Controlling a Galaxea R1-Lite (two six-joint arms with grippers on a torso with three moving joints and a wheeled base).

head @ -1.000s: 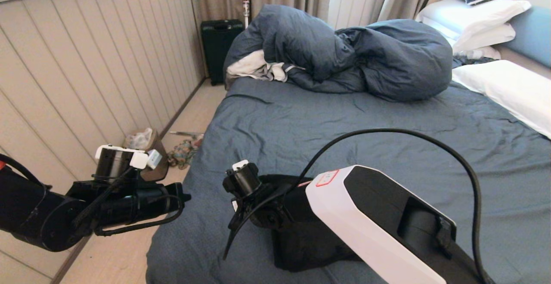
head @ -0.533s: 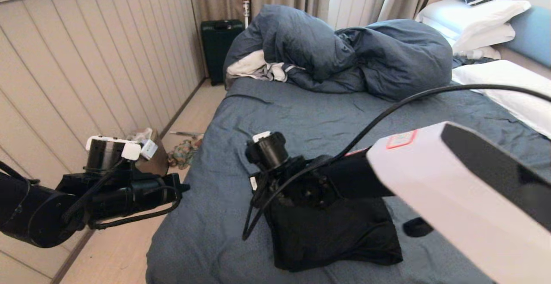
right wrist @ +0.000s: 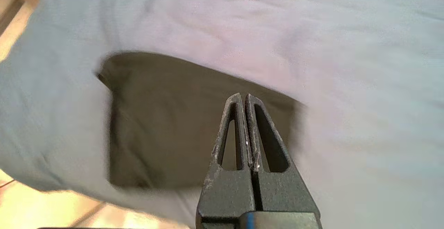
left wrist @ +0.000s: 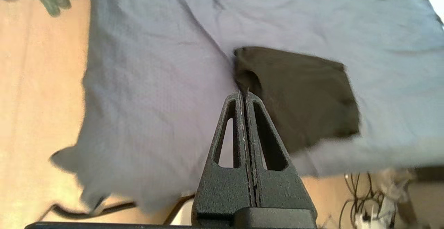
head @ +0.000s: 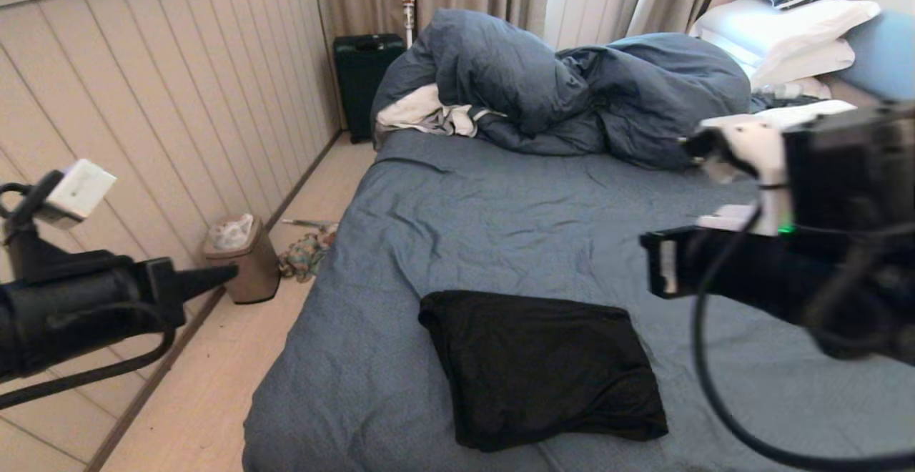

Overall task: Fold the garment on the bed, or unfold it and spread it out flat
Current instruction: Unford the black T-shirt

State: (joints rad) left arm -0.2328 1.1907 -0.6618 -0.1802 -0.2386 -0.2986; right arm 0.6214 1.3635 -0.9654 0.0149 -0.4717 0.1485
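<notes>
Black, soft and limp, the folded garment [head: 543, 368] on the bed [head: 500, 214] should lift by a corner pinch; left claw [left wrist: 245, 95] and right claw [right wrist: 244, 99] are pressed together, empty.

open sheet [head: 500, 214] around garment [head: 543, 368], duvet [head: 572, 93] beyond

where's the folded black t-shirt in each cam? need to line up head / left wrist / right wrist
Head view: the folded black T-shirt lies low and centre, near the foot of the slate-blue bed sheet, both arms clear of it.
Left wrist view: it sits centre-right, just beyond the shut left gripper.
Right wrist view: it fills the centre-left, behind the shut right gripper.
Shared landmark: the slate-blue sheet surrounding the shirt in all three.
</notes>
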